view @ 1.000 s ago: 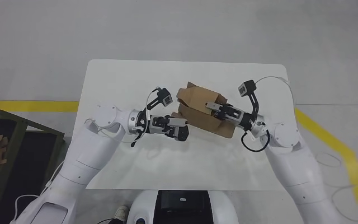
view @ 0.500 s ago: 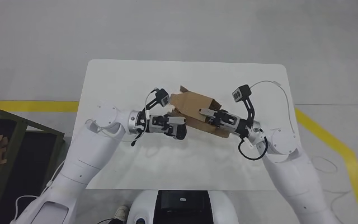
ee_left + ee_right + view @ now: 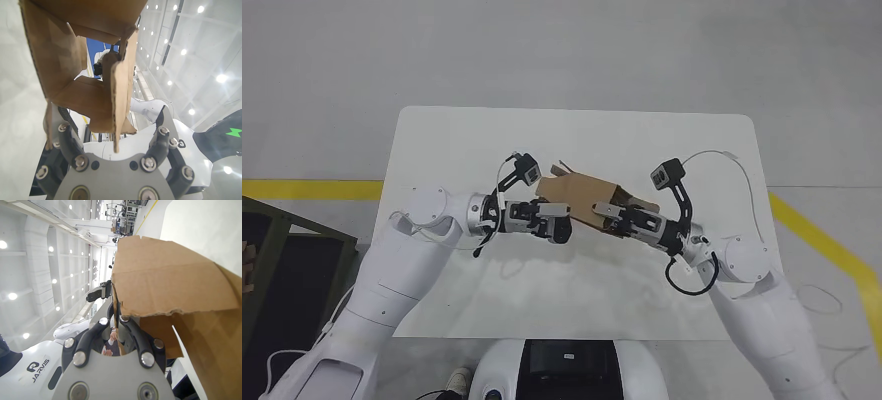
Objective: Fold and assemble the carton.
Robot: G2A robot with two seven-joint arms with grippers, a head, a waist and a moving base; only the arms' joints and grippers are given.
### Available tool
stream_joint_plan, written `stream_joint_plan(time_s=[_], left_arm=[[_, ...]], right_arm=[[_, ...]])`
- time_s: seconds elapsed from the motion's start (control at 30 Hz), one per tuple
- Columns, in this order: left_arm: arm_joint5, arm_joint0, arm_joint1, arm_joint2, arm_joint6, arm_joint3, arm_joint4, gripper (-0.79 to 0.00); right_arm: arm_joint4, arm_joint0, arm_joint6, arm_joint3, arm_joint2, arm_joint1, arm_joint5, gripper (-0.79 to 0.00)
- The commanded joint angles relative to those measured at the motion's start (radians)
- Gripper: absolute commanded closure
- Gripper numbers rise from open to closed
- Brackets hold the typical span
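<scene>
A brown cardboard carton (image 3: 584,189) hangs above the middle of the white table (image 3: 442,140), open at both ends with its flaps loose. My right gripper (image 3: 606,214) is at its right end, shut on the edge of a carton wall (image 3: 116,306); the carton's outer panel (image 3: 166,281) stretches away from it. My left gripper (image 3: 560,214) is at the carton's left end. Its fingers (image 3: 162,121) stand wide apart, and a loose flap (image 3: 121,91) hangs down between them without being pinched. The carton's hollow inside (image 3: 62,56) faces that wrist camera.
The table runs bare on all sides of the carton, with wide room at the back and front. Off its left edge a dark crate (image 3: 272,260) sits on the floor, by a yellow floor line (image 3: 302,188).
My right gripper has carried the carton leftward toward the table's middle, and the carton now looks narrower from above. The left gripper has shifted slightly toward the carton's end.
</scene>
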Motion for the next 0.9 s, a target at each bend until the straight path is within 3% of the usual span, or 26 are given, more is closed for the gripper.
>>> stream_joint_plan(time_s=[0.0, 0.63, 0.87], left_arm=[[0.001, 0.001, 0.0, -0.002, 0.0, -0.001, 0.0, -0.785], [0.002, 0.004, 0.002, -0.016, -0.001, -0.005, -0.002, -0.785], [0.001, 0.006, 0.005, -0.032, 0.003, -0.007, -0.003, -0.785]], right_arm=[[0.0, 0.0, -0.001, 0.0, -0.002, 0.0, 0.0, 0.0], [-0.003, 0.0, -0.004, 0.008, -0.02, -0.004, -0.002, 0.0], [0.021, 0.023, 0.019, 0.073, 0.03, 0.001, -0.021, 0.0]])
